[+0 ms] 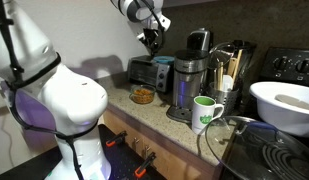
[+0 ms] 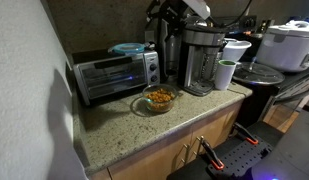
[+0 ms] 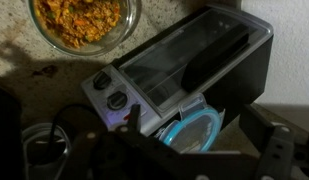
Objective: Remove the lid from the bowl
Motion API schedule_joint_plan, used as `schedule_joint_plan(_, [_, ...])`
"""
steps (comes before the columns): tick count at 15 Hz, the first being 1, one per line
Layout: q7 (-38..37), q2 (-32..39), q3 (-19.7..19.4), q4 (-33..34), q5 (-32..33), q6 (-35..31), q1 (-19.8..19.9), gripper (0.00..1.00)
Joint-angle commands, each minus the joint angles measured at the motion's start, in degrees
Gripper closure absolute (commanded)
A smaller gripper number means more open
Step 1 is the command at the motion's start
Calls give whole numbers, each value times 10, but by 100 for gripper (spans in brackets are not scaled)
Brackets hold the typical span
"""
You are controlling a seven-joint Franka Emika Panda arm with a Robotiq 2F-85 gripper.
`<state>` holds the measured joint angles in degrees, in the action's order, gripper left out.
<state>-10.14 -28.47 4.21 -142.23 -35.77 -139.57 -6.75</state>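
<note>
Teal lid [image 2: 129, 48] lies flat on top of the toaster oven [image 2: 106, 78], toward the end nearest the coffee maker [image 2: 199, 55]. The bowl [image 2: 159, 98] stands on the counter [image 2: 124, 135] just in front of the toaster oven, uncovered, orange-brown food showing. So I judge the lid is off and my step in hand is backing the arm away cleanly. Gripper [image 1: 149, 40] hangs above the toaster oven. The wrist view is dark, but the jaws are wide apart, and the lid rests on the toaster oven below them, not carried. To do this well I go straight up, with no sideways drag that could slide the lid off the edge, and I mind the coffee maker close by. Counts: one teal lid, one small bowl, one toaster oven with two knobs [image 3: 116, 100] seen, one coffee maker, one green-and-white mug [image 1: 204, 113], one large white bowl [image 1: 284, 103], one glass pot lid [image 1: 239, 140].
</note>
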Motion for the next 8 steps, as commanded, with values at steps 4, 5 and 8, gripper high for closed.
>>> schedule_joint_plan(4, [6, -155, -10, -62, 42, 95, -2, 0])
schedule_joint_plan(5, [6, -170, -12, -67, 46, 106, -2, 0])
schedule_joint_plan(8, [8, -204, -18, -82, 50, 127, -2, 0])
